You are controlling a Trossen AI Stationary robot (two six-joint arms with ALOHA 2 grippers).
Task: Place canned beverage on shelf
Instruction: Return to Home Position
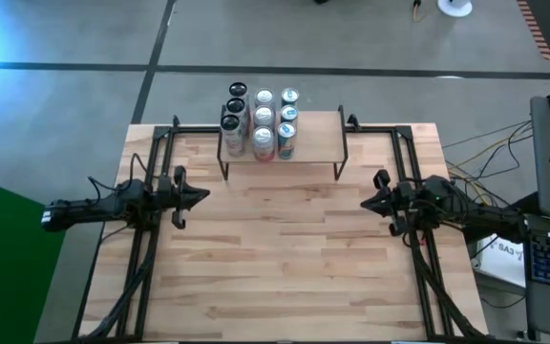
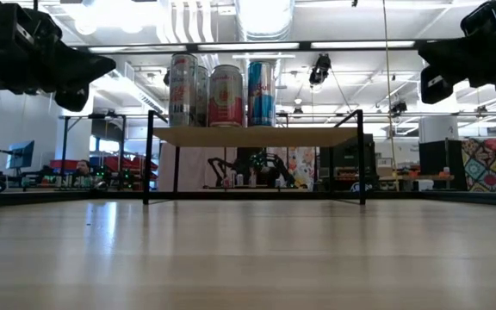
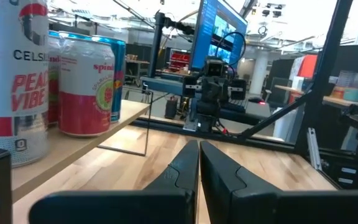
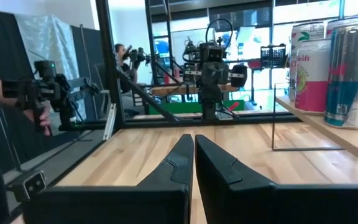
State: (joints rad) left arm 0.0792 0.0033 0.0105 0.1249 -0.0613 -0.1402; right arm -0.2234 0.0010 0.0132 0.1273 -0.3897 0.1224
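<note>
The shelf (image 1: 304,139), a low rack with a light wood top board on thin black wire legs, stands at the table's far middle. Several canned beverages (image 1: 261,119) stand upright on the left part of its board (image 2: 257,136), close together in rows. My left gripper (image 1: 203,196) hovers level over the table's left side, shut and holding nothing, its fingertips (image 3: 199,149) pointing toward the right arm. My right gripper (image 1: 366,203) hovers level over the right side, also shut and holding nothing (image 4: 194,144). Both are nearer than the shelf and apart from it.
Black frame rails (image 1: 151,220) (image 1: 413,239) run along the table's left and right sides under the arms. Bare wood tabletop (image 1: 285,248) lies between the grippers and toward the near edge. The shelf board's right half (image 1: 318,134) is bare. A person's hand (image 4: 42,115) holds a device beyond the table.
</note>
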